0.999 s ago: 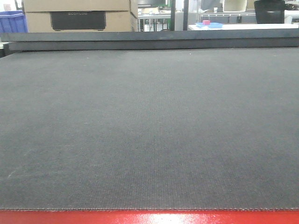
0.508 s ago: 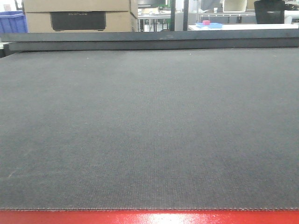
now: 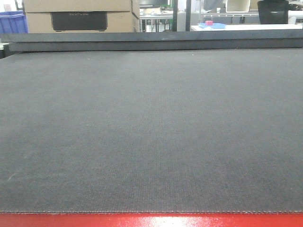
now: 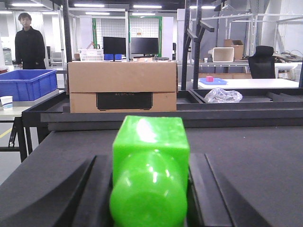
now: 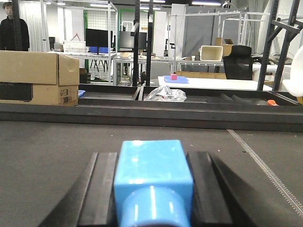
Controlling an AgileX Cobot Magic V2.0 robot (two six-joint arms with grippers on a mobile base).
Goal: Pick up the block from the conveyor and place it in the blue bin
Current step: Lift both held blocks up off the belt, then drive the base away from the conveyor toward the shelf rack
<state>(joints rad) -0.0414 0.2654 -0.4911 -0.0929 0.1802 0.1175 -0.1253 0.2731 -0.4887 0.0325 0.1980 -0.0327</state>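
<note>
The conveyor (image 3: pixel 151 127) fills the front view as a dark grey woven belt with a red frame (image 3: pixel 151 221) along its near edge; neither a block nor a gripper shows in that view. In the left wrist view my left gripper (image 4: pixel 150 160) is shut and empty, its glossy green fingertips just above the belt (image 4: pixel 255 161). In the right wrist view my right gripper (image 5: pixel 152 157) is shut and empty, its light blue fingertips (image 5: pixel 152 168) over the belt (image 5: pixel 47 142). The blue bin (image 4: pixel 28 83) stands beyond the belt's far left corner, and its corner shows as the blue bin (image 3: pixel 12 21) in the front view.
A dark raised rail (image 3: pixel 151 40) runs along the belt's far edge. Behind it sit a cardboard box (image 4: pixel 122 86) and a crumpled plastic bag (image 4: pixel 222 95). A person (image 4: pixel 29 45) stands far left. A stitched seam (image 5: pixel 265 165) crosses the belt at right.
</note>
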